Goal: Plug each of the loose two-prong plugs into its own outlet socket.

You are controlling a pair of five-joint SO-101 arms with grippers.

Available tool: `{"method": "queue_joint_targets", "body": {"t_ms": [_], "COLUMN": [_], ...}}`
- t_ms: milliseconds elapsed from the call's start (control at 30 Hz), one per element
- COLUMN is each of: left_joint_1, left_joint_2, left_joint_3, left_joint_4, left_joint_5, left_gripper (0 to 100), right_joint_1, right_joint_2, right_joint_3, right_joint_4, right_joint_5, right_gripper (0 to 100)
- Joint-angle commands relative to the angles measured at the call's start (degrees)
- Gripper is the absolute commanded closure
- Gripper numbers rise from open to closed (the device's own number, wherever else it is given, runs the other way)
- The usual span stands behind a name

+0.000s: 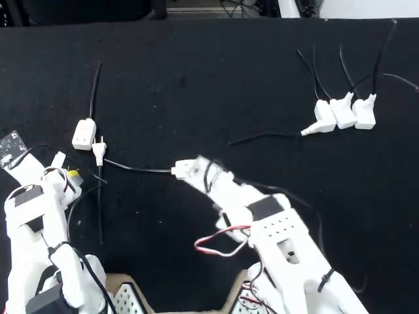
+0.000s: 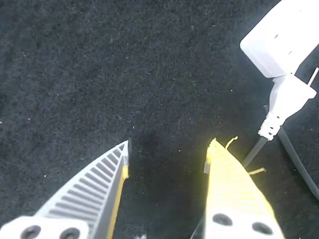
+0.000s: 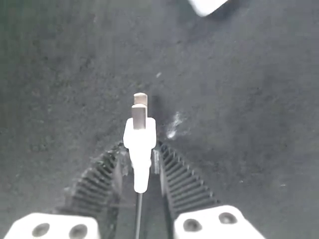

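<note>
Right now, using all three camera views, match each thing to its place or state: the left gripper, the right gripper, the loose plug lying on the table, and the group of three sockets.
Things:
1. left gripper
2. right gripper
3. loose two-prong plug
4. three outlet sockets

Places or states:
A. side by side at the far right of the black table
B. shut on a second two-prong plug
C. open above bare table
D. lying beside the single outlet socket

Pairs: 1-C, 2-B, 3-D, 4-A.
</note>
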Motion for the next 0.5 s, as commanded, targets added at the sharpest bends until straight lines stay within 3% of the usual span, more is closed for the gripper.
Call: {"method": "queue_joint_targets", "body": {"t_ms": [0, 467], "left_joint_1": [4.44, 25.63], "left_joint_2": [-1.67, -2.02], "left_joint_3": [-0.48, -7.60], "left_joint_4": [-0.70, -0.70], "left_joint_5": [0.00, -3.69], "left_gripper": [75, 75], "right_joint_1": [-0.35, -10.55], "right_joint_2": [-1.19, -1.19], "right_joint_3": [-7.08, -2.33], "right_joint_4": [-0.97, -32.26], "right_joint_5": [-5.10, -20.22], "right_gripper": [98.8, 98.8]}}
